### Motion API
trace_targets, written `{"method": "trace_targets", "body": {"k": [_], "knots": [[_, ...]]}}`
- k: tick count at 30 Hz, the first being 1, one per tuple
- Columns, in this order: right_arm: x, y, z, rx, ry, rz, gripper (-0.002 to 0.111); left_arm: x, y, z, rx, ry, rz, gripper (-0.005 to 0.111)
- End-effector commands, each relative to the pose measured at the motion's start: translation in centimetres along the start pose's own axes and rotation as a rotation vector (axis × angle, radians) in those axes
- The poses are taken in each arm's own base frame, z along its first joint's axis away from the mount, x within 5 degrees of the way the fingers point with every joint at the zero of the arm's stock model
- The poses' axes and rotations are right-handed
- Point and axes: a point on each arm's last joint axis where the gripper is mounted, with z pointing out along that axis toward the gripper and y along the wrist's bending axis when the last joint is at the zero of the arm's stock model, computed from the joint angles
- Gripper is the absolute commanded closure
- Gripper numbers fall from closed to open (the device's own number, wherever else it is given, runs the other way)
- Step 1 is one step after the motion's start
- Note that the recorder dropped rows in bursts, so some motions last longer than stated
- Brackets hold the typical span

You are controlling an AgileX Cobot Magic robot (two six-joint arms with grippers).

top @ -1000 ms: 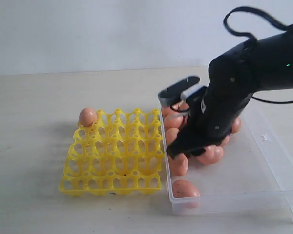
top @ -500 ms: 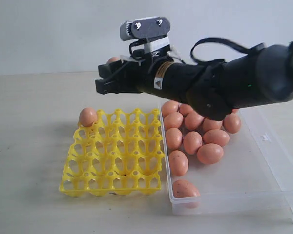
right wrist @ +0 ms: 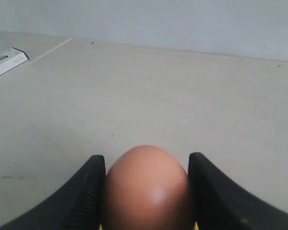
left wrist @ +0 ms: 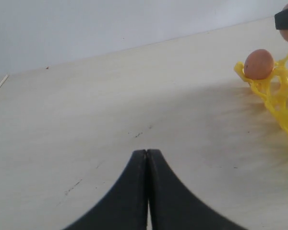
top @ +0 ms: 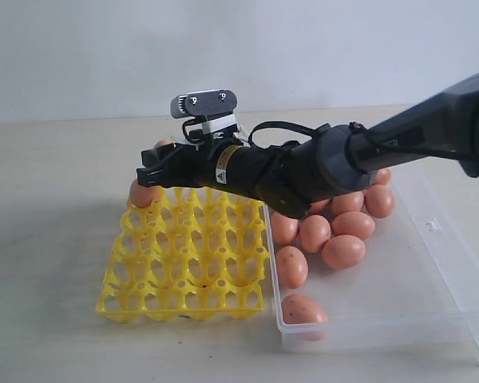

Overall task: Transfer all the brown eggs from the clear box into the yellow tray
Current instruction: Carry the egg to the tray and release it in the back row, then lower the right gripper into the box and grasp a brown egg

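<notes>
Right gripper (right wrist: pixel 146 192): pinched on a brown egg (right wrist: pixel 146 184), one finger on each side of its widest part. In the exterior view the gripper is held over the corner of the yellow tray (top: pixel 180 308) at 11 o'clock.

A second egg (top: pixel 142 194) is seated in that corner cup, just under and beside the gripper, and is partly covered by the fingers. The other cups in view are unfilled, with pointed pegs between them.

The clear box (top: pixel 431 297) lies at 3 o'clock of the tray, its wall just beside the tray's edge. A loose cluster of eggs (top: pixel 343 250) is left in its half nearer the tray. The arm is stretched across the box's far corner, and some eggs are hidden behind it.

Left gripper (left wrist: pixel 147 154): fingers pressed together, nothing between them, high over the bare table (top: pixel 48 239), apart from the tray.
</notes>
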Motion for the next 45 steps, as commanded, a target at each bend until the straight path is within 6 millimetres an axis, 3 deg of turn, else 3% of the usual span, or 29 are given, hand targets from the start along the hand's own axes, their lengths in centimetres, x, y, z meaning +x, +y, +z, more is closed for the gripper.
{"method": "trace_targets", "body": {"k": [1,6,8,12,15,19,23,26,30,33,38,41,45], "knots": [[0.3,-0.5,0.8,0.006,0.007,-0.003,0.108,-0.2,0.0,-0.1,-0.003,-0.019,-0.011,0.107],[0.7,-1.2,1.2,0.027,0.029,-0.018,0.106,-0.2,0.0,-0.1,-0.003,-0.019,-0.013,0.107],[0.9,-1.4,1.3,0.035,0.041,-0.02,0.097,-0.2,0.0,-0.1,-0.003,-0.019,-0.013,0.107],[1.1,-1.5,1.2,0.051,0.072,-0.008,0.068,-0.2,0.0,-0.1,-0.003,-0.019,-0.011,0.107],[1.2,-1.4,1.2,0.036,0.082,-0.007,0.056,-0.2,0.0,-0.1,-0.003,-0.019,-0.011,0.107],[1.0,-1.5,1.0,0.064,0.111,-0.011,0.047,-0.2,0.0,-0.1,-0.003,-0.019,-0.014,0.107],[-1.0,-1.4,-0.2,0.135,0.159,-0.031,0.049,-0.2,0.0,-0.1,-0.003,-0.019,-0.012,0.107],[-5.0,-0.6,-2.6,0.199,0.167,-0.097,0.053,-0.2,0.0,-0.1,-0.003,-0.019,-0.012,0.107],[-10.3,0.2,-8.0,0.35,0.255,-0.178,0.068,-0.2,0.0,-0.1,-0.003,-0.019,-0.014,0.107],[-11.7,0.5,-12.1,0.463,0.427,-0.174,0.083,-0.2,0.0,-0.1,-0.003,-0.019,-0.014,0.107],[-9.8,-0.5,-17.3,0.549,0.854,-0.143,0.102,-0.2,0.0,-0.1,-0.003,-0.019,-0.014,0.107],[-7.3,-1.2,-18.5,0.508,1.029,-0.112,0.094,-0.2,0.0,-0.1,-0.003,-0.019,-0.012,0.107],[-4.7,-1.6,-18.9,0.337,1.146,-0.337,0.072,-0.2,0.0,-0.1,-0.003,-0.019,-0.012,0.107]]}}
